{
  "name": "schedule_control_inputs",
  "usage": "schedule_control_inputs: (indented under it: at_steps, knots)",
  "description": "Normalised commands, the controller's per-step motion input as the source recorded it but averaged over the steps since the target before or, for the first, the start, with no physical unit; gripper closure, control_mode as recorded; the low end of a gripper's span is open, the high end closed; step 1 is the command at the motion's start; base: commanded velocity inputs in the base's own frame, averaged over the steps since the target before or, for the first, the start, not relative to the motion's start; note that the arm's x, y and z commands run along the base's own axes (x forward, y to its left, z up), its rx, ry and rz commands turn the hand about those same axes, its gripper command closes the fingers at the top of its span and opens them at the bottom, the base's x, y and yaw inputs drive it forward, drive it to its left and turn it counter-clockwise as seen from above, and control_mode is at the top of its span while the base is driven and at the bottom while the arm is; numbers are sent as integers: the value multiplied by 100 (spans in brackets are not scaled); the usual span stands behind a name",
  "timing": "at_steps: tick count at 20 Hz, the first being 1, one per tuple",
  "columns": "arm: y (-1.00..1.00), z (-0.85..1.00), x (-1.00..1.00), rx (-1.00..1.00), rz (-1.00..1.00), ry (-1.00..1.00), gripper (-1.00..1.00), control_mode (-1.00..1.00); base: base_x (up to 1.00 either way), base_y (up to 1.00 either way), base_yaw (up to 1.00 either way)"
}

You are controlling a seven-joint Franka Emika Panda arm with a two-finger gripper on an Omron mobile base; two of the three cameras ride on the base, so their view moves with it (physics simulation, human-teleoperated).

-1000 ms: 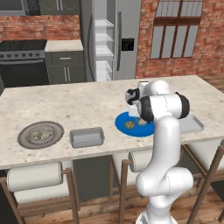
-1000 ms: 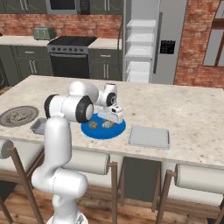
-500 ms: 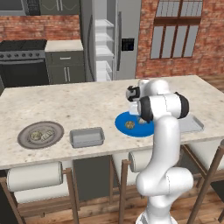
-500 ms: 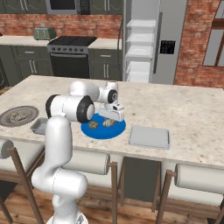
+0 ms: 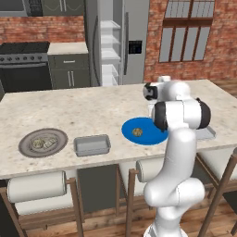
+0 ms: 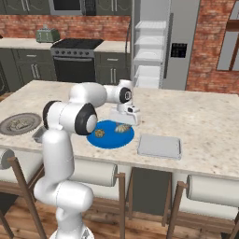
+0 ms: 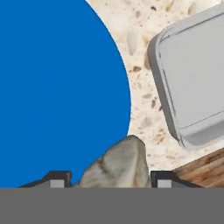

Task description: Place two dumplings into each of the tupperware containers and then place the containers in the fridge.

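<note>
Blue plate [image 6: 108, 138] carries one dumpling [image 6: 99, 133]; gripper [image 6: 123, 125] fingers pinch a second dumpling [image 7: 117, 165] above its rim; tray [image 6: 159, 146] beside.

Bare speckled stone counter [image 6: 205, 116] lies open behind the round blue plate [image 6: 106, 138], while the shallow grey rectangular tray [image 6: 159, 146] sits close on one side and the arm's own white elbow [image 6: 72, 116] crowds the other.

Dumpling [image 7: 118, 164] between fingers [image 7: 57, 178] — blue plate [image 7: 57, 87] below.
</note>
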Motion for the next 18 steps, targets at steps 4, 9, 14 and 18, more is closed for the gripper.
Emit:
schedule_control_inputs:
  at_steps: [4,9,14,18]
  knots:
    - [-73,42,-73,0,12,3,100,-100,0,0,0]
    - [-63,17,-13,0,19,2,100,-100,0,0,0]
    - [-50,-26,12,11,21,0,100,-100,0,0,0]
    - [-41,-37,24,20,26,0,100,-100,0,0,0]
